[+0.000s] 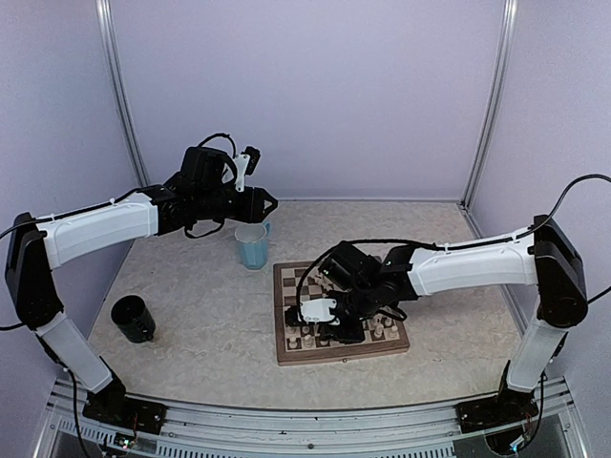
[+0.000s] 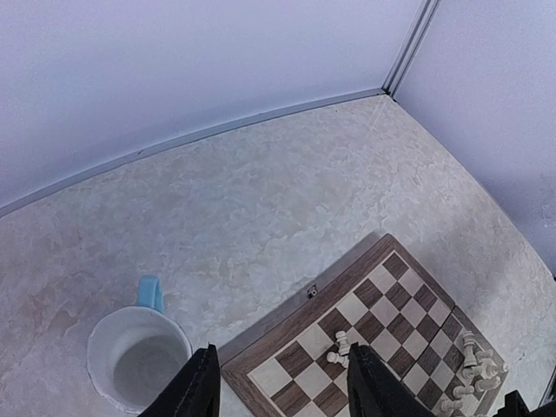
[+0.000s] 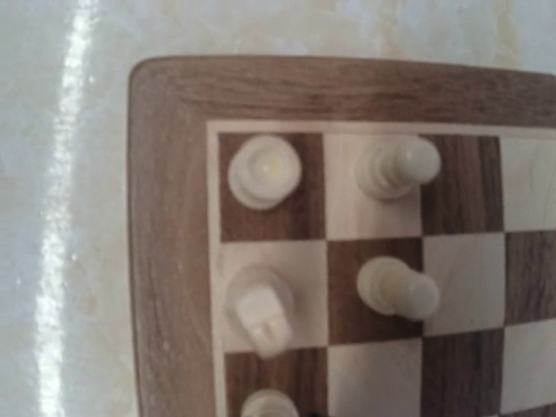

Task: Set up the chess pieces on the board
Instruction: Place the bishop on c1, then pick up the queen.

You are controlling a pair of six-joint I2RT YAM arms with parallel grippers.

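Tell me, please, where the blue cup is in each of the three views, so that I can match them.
Top external: the blue cup stands left of centre, just beyond the board's far left corner.
Left wrist: the cup sits bottom left, beside the board's corner.
Right wrist: not in it.
Shared landmark: the board, in all three views.

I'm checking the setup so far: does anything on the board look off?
Two chess pieces sit by themselves on the board, well apart from the group at its other end. One of the pair seems to lie on its side, though it is too small to be sure.
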